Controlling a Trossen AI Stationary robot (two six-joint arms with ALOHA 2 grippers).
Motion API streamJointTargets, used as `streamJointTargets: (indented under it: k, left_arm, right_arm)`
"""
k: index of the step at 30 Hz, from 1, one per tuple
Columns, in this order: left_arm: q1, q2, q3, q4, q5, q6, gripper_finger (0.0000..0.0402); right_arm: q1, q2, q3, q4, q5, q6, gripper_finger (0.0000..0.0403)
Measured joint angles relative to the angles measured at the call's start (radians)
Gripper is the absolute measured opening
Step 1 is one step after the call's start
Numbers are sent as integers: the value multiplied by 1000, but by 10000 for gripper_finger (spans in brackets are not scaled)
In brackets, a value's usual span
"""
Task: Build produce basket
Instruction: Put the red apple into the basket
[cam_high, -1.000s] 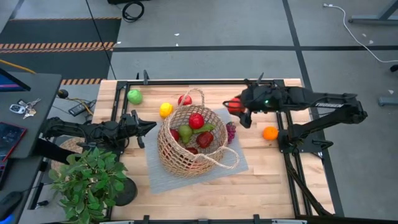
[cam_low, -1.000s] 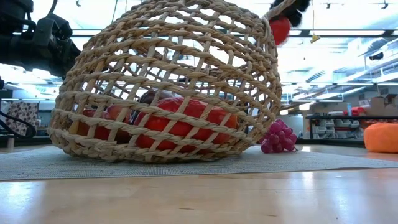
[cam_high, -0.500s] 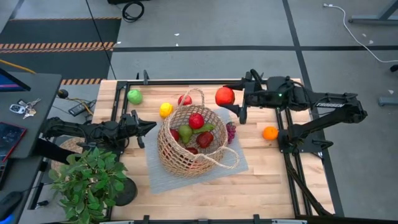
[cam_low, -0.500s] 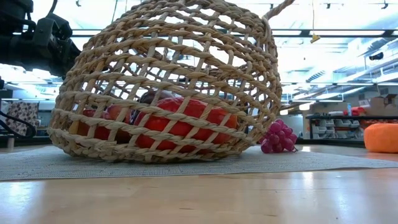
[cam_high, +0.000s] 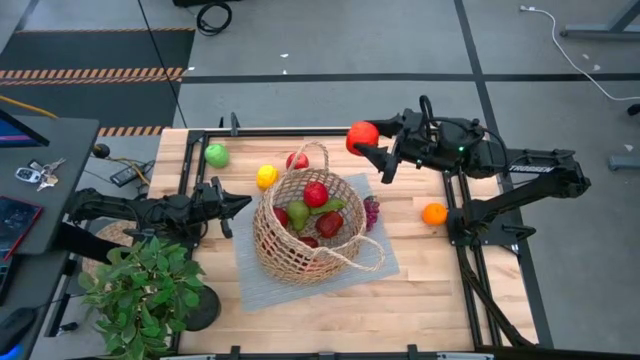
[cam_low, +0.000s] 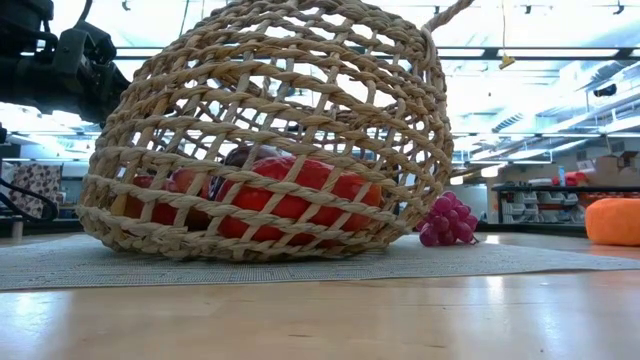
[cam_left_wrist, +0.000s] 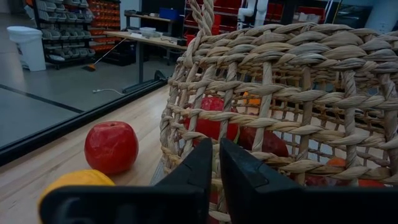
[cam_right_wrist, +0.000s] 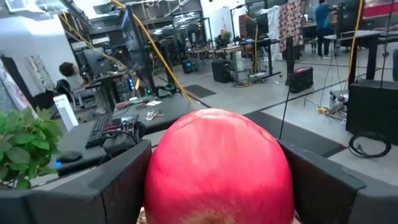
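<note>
**Red apple lifted clear, heading for the basket**

At the bench's left side, the left claw is lying low beside the basket, its fingers pinched together with nothing between them; in its wrist view they are pointing at the wicker wall, with a red apple and a yellow lemon on the wood near it. This arm is only waiting.

Moving rightward, a green apple is sitting on the bench near the far left corner, well apart from the basket. The basket is resting on the grey mat in the middle, already holding several red pieces and a green pear. Purple grapes are lying just beside its right wall.

Farther right, the right claw is clenching a red fruit above the far edge of the bench. A second ago that fruit was lower and nearer the right side; half a second ago it was partway up; now it is raised higher and shifted toward the far edge. In my judgement the pick is done and the carry is under way, with the drop into the basket not yet made. An orange is waiting on the bench at the right.
</note>
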Motion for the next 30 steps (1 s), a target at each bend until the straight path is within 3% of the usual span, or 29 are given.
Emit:
streamJointTargets:
  k: [6,17,25,30]
  left_arm:
    - [0,0,0,0,0,0,38]
    - [0,0,0,0,0,0,38]
    - [0,0,0,0,0,0,36]
    - [0,0,0,0,0,0,32]
  right_arm:
    - [2,4,0,-26,-40,-67,332]
    - [7,68,0,-291,-303,-639,332]
    - [67,123,0,-302,-253,-975,332]
    - [129,132,0,-298,-128,-1200,332]
